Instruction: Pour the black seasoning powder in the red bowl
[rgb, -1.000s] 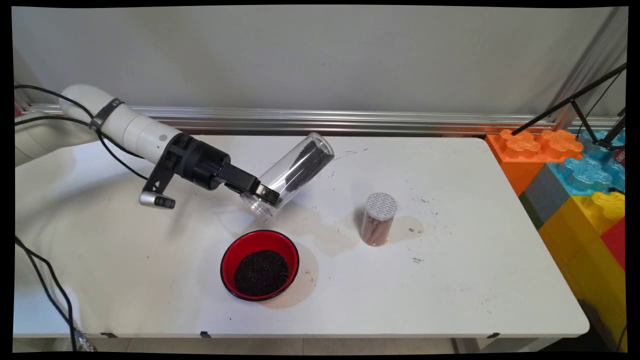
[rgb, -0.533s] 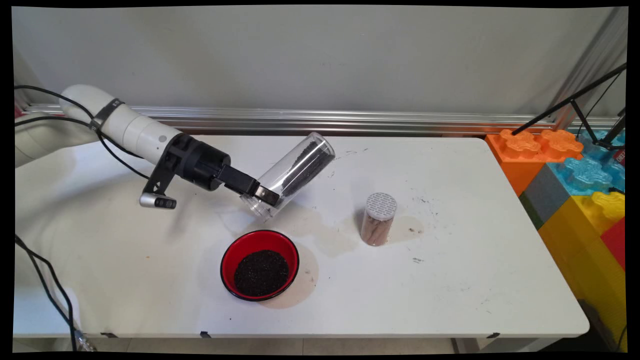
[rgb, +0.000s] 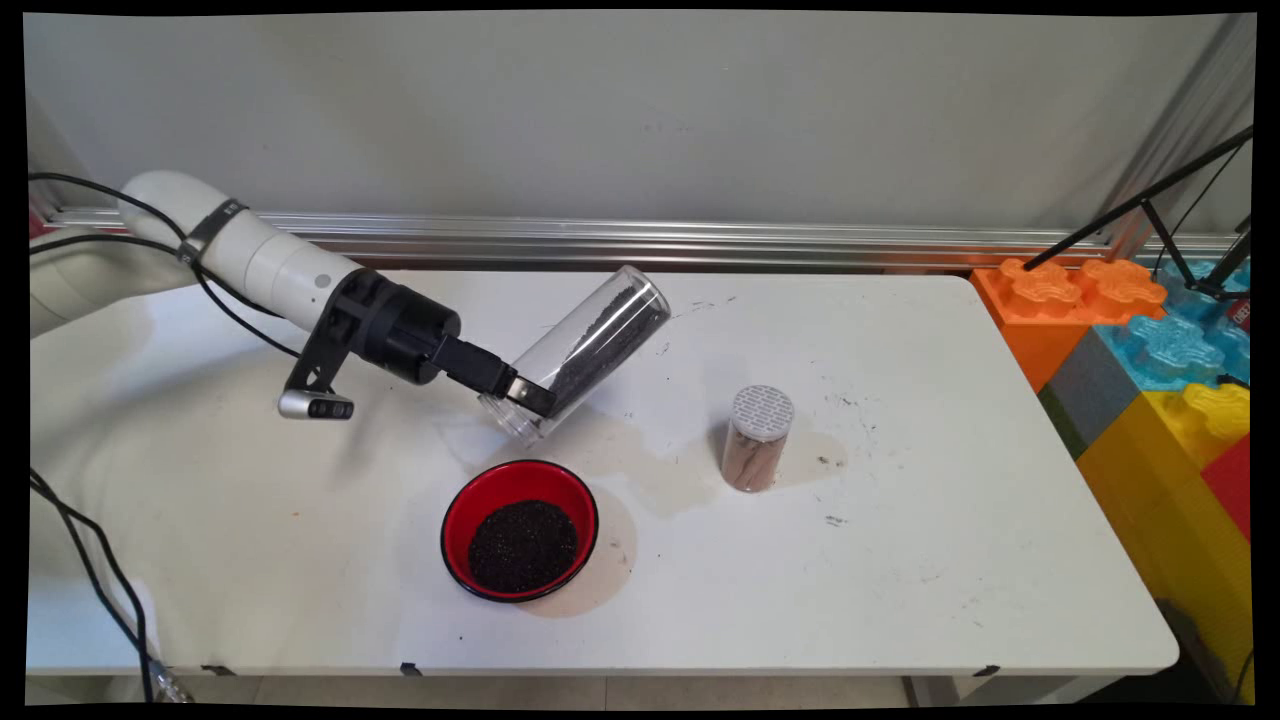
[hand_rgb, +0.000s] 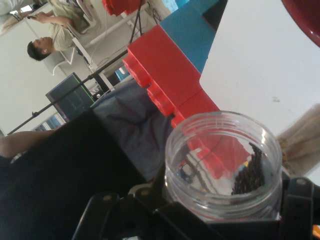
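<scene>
From my seat at the remote station I saw the gripper (rgb: 522, 391) closed on a clear jar (rgb: 577, 352), its two fingers clamped against the jar's sides close to the open mouth. The jar was lifted off the white table (rgb: 900, 560) and tilted — mouth low and toward seven o'clock, closed base high and toward one o'clock. A streak of dark grains (rgb: 600, 340) lay along the lower inside wall of the jar, gathered toward the raised base end.

Through the hand camera the jar (hand_rgb: 223, 162) filled the lower middle, its threaded rim facing the lens, with a small heap of the dark grains (hand_rgb: 250, 172) at the right of the inside. The black linkage hugged the jar from both sides.

A red bowl (rgb: 520, 530) stood on the table just at six o'clock from the jar's mouth, apart from it, with a mound of the same dark grains inside. A small shaker (rgb: 758, 438) with a perforated grey lid and brown contents stood upright at three o'clock from the bowl, well apart from the gripper. Brownish stains marked the table around the bowl and shaker. Big toy blocks (rgb: 1150, 340) — orange, blue, yellow, red — were stacked beyond the table's right end.
</scene>
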